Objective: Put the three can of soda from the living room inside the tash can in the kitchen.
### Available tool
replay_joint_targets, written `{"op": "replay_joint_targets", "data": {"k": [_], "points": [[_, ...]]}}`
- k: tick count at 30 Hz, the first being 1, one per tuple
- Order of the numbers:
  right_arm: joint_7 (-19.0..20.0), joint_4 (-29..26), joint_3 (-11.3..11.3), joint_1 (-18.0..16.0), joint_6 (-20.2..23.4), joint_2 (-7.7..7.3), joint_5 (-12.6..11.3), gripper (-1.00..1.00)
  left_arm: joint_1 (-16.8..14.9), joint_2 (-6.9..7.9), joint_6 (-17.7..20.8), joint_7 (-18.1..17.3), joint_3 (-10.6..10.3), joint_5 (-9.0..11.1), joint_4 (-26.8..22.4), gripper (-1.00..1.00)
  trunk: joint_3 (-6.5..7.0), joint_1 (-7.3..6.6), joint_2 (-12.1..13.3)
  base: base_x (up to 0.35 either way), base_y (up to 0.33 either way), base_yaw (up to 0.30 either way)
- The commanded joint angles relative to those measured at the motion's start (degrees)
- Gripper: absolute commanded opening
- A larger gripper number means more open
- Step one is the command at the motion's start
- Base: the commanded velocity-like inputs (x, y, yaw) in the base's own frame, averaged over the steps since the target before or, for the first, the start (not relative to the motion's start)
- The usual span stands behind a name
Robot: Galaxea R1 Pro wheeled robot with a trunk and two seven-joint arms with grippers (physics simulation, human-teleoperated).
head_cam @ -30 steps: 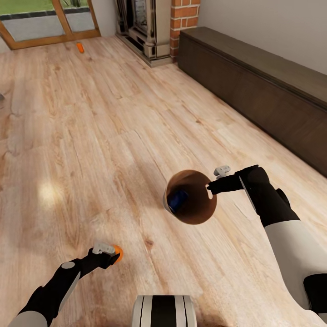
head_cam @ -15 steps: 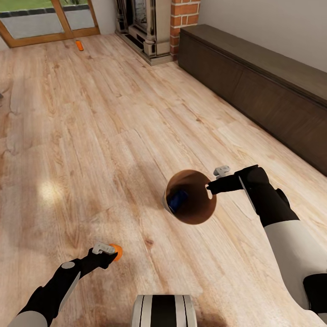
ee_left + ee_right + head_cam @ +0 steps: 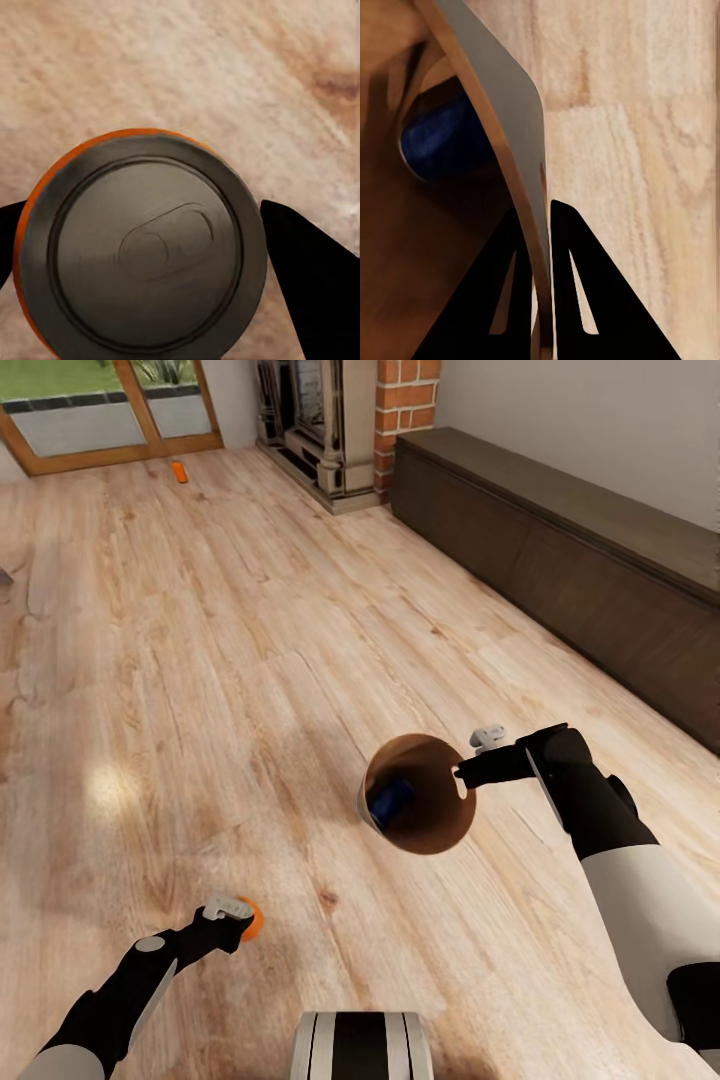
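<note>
Right hand [image 3: 465, 773] is clamped on the trash can [image 3: 425, 830] rim, blue can [image 3: 390, 798] inside; an orange can [image 3: 252, 920] is gripped by the left hand [image 3: 238, 923].

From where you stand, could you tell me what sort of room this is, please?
Most likely a living room: a red-brick fireplace stands at the far wall, wood-framed glass doors open onto greenery, and a long dark low cabinet runs along the wall above the light wood floor.

Blue can [image 3: 391, 798] half hidden inside trash can [image 3: 430, 838]; far orange can [image 3: 180, 471] tiny.
</note>
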Motion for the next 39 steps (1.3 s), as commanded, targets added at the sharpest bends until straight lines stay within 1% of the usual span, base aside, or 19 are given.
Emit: {"op": "replay_joint_targets", "data": {"k": [1,11,14,15,16,18,19,20,21,22,23,24,26,30,32,34,36,38,39], "points": [[0.4,0.1,0.0,0.0,0.6,0.01,-1.7,-1.0,0.0,0.0,0.0,0.0,0.0,-0.1,0.0,-1.0,0.23,-0.03,0.0,0.0,0.0,0.0],[0.4,0.4,0.0,1.9,0.6,0.0,-1.7,-1.0,0.0,0.0,0.0,-0.1,0.2,0.3,-0.1,-1.0,2.45,-0.28,0.1,0.0,0.0,0.0],[0.3,0.5,0.0,3.1,0.6,0.06,-1.7,-1.0,0.0,0.05,0.1,-0.4,0.2,0.3,-0.5,-1.0,3.11,-0.36,0.2,0.0,0.0,0.0],[0.3,0.6,0.0,3.4,0.6,0.1,-1.7,-1.0,0.0,0.1,0.2,-1.1,0.3,0.4,-0.6,-1.0,3.33,-0.39,0.2,0.0,0.0,0.0],[0.2,0.7,0.0,3.6,0.6,0.2,-1.7,-1.0,0.0,0.15,0.8,-3.3,0.5,0.4,-0.9,-1.0,3.55,-0.41,0.2,0.0,0.0,0.0],[0.1,0.7,0.0,3.9,0.6,0.28,-1.7,-1.0,0.0,0.31,2.6,-6.3,0.6,0.6,-2.3,-1.0,4.0,-0.46,0.2,0.0,0.0,0.0],[0.1,0.7,0.0,4.2,0.6,0.3,-1.7,-1.0,0.0,0.47,4.4,-8.1,0.7,1.1,-3.8,-1.0,4.22,-0.49,0.3,0.0,0.0,0.0],[0.1,0.7,0.0,4.3,0.6,0.3,-1.7,-1.0,0.0,0.54,5.4,-9.0,0.7,1.5,-4.8,-1.0,4.44,-0.52,0.3,0.0,0.0,0.0],[0.1,0.8,-0.1,4.5,0.6,0.27,-1.8,-1.0,0.0,0.7,8.6,-10.9,0.7,3.7,-8.0,-1.0,4.66,-0.54,0.3,0.0,0.0,0.0],[0.2,0.8,-0.1,4.6,0.6,0.23,-1.8,-1.0,0.0,0.78,10.6,-11.9,0.7,6.0,-10.2,-1.0,4.88,-0.57,0.3,0.0,0.0,0.0],[0.2,0.9,-0.1,4.7,0.6,0.22,-1.8,-1.0,0.0,0.84,11.5,-12.4,0.7,7.2,-11.2,-1.0,5.1,-0.59,0.3,0.0,0.0,0.0],[0.2,1.1,-0.1,4.7,0.6,0.26,-1.8,-1.0,0.0,1.18,13.0,-13.5,0.7,9.4,-12.9,-1.0,5.33,-0.62,0.3,0.0,0.0,0.0],[0.2,1.5,-0.1,4.8,0.6,0.41,-1.8,-1.0,0.0,2.58,16.5,-16.5,0.7,12.3,-16.8,-1.0,5.77,-0.67,0.3,0.0,0.0,0.0],[0.3,1.8,-0.2,4.8,0.6,0.47,-1.9,-1.0,0.0,3.3,20.3,-18.7,0.8,13.3,-23.3,-1.0,6.66,-0.77,0.4,0.0,0.0,0.0],[0.4,2.7,-0.5,4.8,0.6,0.45,-2.0,-1.0,0.0,3.44,23.7,-19.6,3.2,13.6,-28.5,-1.0,7.1,-0.82,0.4,0.0,0.0,0.0],[0.4,3.9,-0.5,4.8,0.6,0.42,-2.0,-1.0,-0.1,3.47,25.5,-19.8,4.4,13.6,-30.6,-1.0,7.54,-0.88,0.5,0.0,0.0,0.0],[0.4,9.2,-0.6,4.4,0.6,0.22,-2.0,-1.0,-0.5,3.57,29.1,-21.0,5.8,13.6,-33.9,-1.0,7.98,-0.93,0.5,0.0,0.0,0.0],[0.4,15.3,-0.6,2.6,0.6,0.04,-2.0,-1.0,-0.9,4.22,32.7,-23.6,6.4,13.5,-36.1,-1.0,8.43,-0.98,0.5,0.0,0.0,0.0],[0.4,16.5,-0.6,1.9,0.6,0.0,-2.0,-1.0,-1.1,4.44,33.3,-24.1,6.5,13.5,-36.6,-1.0,8.65,-1.01,0.5,0.0,0.0,0.0]]}}
